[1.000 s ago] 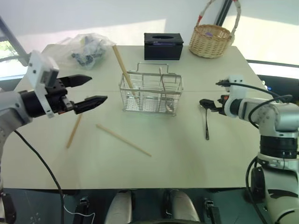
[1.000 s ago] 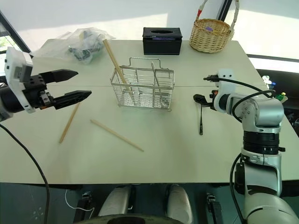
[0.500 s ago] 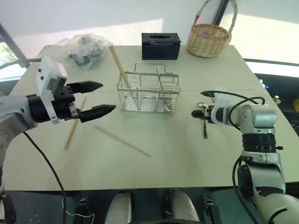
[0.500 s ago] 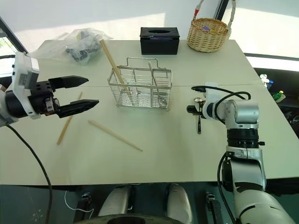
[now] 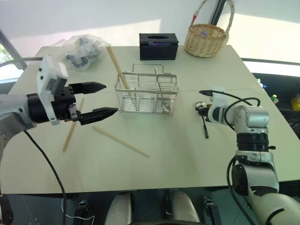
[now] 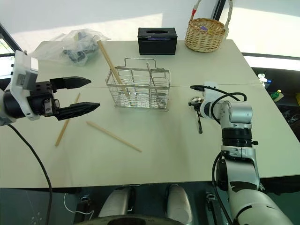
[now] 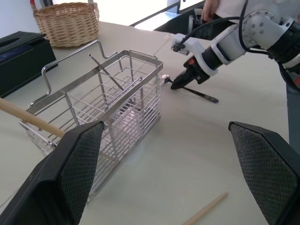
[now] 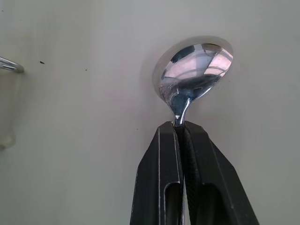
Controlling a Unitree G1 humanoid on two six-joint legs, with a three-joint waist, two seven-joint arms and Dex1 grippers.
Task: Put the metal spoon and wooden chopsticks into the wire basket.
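The metal spoon [image 8: 197, 70] lies on the table to the right of the wire basket [image 5: 159, 101], bowl toward the far side. My right gripper [image 8: 180, 125] is shut on its neck just behind the bowl, low at the tabletop [image 5: 202, 111]. One of the wooden chopsticks [image 5: 118, 69] leans in the basket's left end. Another [image 5: 121, 141] lies on the table in front of the basket, and a third [image 5: 71, 131] lies further left. My left gripper [image 5: 110, 98] hovers open, left of the basket, with nothing between its fingers [image 7: 79, 168].
A black tissue box [image 5: 158, 45] and a tan wicker basket [image 5: 205, 40] stand at the table's far edge, and a clear plastic bag [image 5: 84, 49] lies at the far left. A thin metal utensil [image 7: 105, 72] leans inside the wire basket.
My right gripper has sunk to the table and closed on the spoon's neck. The left gripper stays open in about the same place.
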